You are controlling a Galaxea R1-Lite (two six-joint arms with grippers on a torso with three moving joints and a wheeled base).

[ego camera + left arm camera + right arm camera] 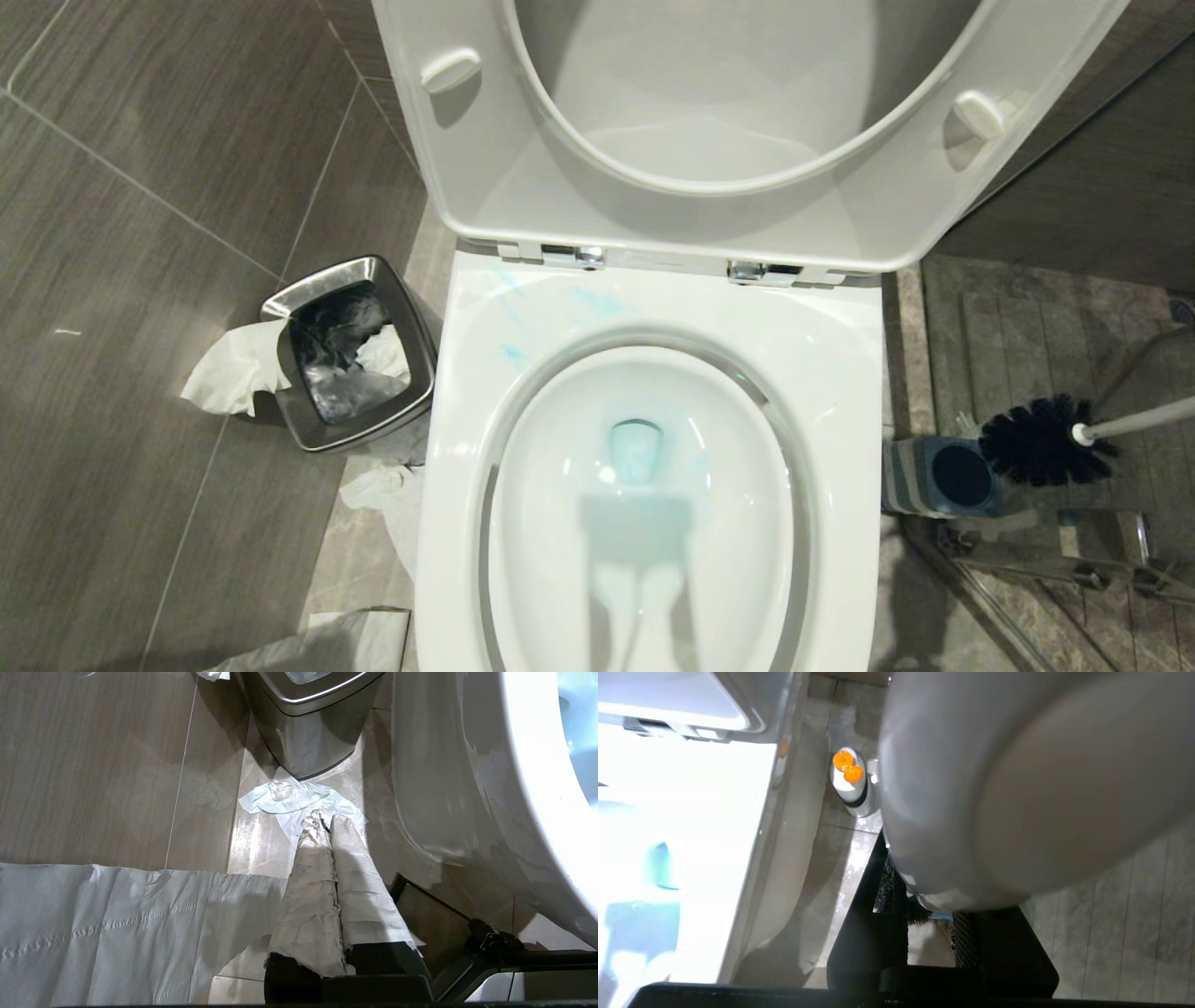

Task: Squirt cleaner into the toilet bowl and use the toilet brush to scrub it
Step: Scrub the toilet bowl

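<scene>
The toilet bowl is seen from above with seat and lid raised – its rim is streaked with turquoise cleaner near the hinges, and the water at the drain is tinted the same blue. To the right of the bowl, the toilet brush is held clear of the floor: its black bristle head is seen just above and beside the blue-topped holder, the pale handle running off the right edge of the head view. In the right wrist view the right gripper is seen clamped narrowly on the handle's rounded end, which fills most of that picture, with black bristles showing beyond it. A white bottle with an orange cap is stood on the floor beside the toilet's base.

The left gripper is parked low at the bowl's left side – its paper-wrapped fingers are pressed together, empty, and pointed at a crumpled tissue on the tiles just before the steel waste bin. A sheet of paper is laid across the floor close by.
</scene>
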